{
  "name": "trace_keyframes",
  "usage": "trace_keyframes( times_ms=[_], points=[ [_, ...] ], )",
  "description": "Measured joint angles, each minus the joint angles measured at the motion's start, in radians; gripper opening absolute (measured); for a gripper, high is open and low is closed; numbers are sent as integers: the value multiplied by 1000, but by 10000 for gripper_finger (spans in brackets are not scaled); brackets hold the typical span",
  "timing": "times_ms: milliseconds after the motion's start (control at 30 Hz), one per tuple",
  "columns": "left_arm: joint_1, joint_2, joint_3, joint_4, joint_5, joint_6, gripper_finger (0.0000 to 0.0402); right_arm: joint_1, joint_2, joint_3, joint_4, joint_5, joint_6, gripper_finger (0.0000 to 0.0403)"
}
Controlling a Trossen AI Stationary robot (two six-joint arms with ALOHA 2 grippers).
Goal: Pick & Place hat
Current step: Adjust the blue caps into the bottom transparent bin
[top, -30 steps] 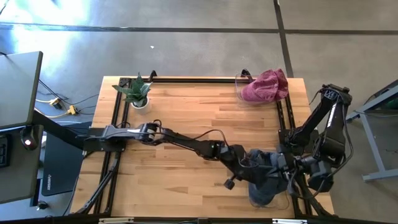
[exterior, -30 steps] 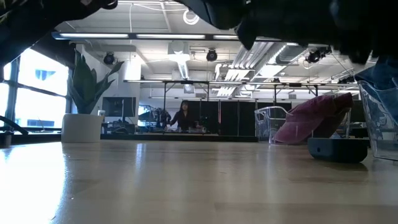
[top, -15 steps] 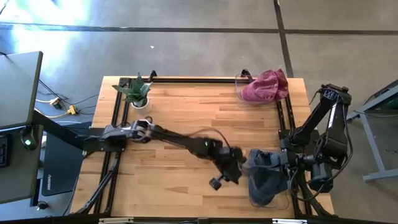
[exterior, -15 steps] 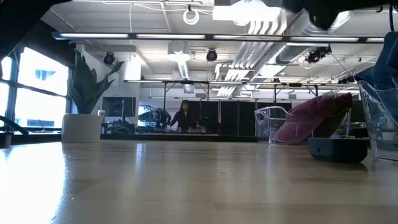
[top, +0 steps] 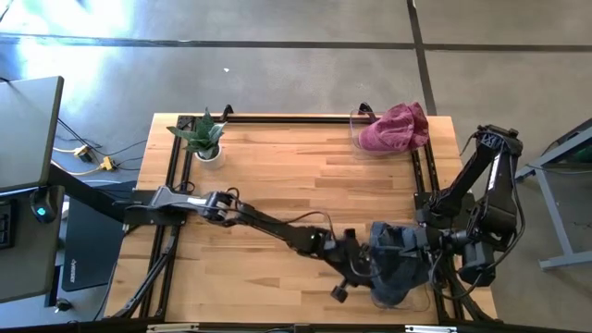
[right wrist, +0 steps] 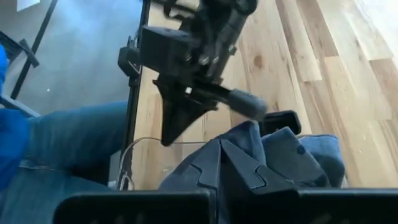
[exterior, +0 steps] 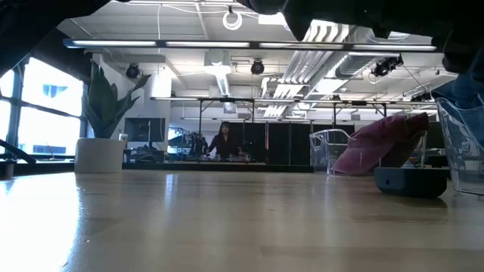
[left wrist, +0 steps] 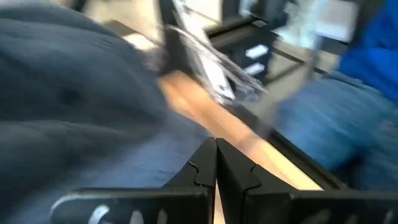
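A dark blue hat [top: 393,270] lies at the table's near right corner; in the low view it sits on top of a clear bin [exterior: 463,151]. My right gripper [top: 421,243] is over the hat's right side and shut on it. My left gripper [top: 363,265] reaches across from the left. It is shut, with its tips beside the hat's left edge [right wrist: 186,180]. The left wrist view shows the hat [left wrist: 74,106] close behind the shut fingers [left wrist: 216,155]. I cannot tell whether they touch it. My right gripper pinches a raised fold of the hat's cloth [right wrist: 249,140] between its two fingers [right wrist: 205,165], coming from the table's right side. The cloth bunches up around the fingers. The rest of the hat lies spread below, toward the near edge.
A pink hat [top: 396,127] lies in a clear container at the far right corner. A small potted plant [top: 205,139] stands at the far left. A person in jeans [right wrist: 62,146] stands close to the table's near right edge. Bare wood fills the middle [top: 296,176].
My left gripper drew back from the hat toward the table's left, then came back toward the hat's left edge, closer to the near edge than before. The hat and my right gripper have stayed where they were.
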Motion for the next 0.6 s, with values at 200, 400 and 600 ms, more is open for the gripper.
trace_keyframes(
  times_ms=[200, 400, 600],
  points=[
    [4, -7, 4, 39, -125, -79, 0, 0, 7, 0, 5, -25, -30, 5],
    [-21, -114, 2, -238, -292, -157, 0, -18, 122, 0, 147, -77, -187, 3],
    [-130, -293, 9, -521, -774, -193, 0, -43, 308, 0, 392, -344, -350, 2]
  ],
)
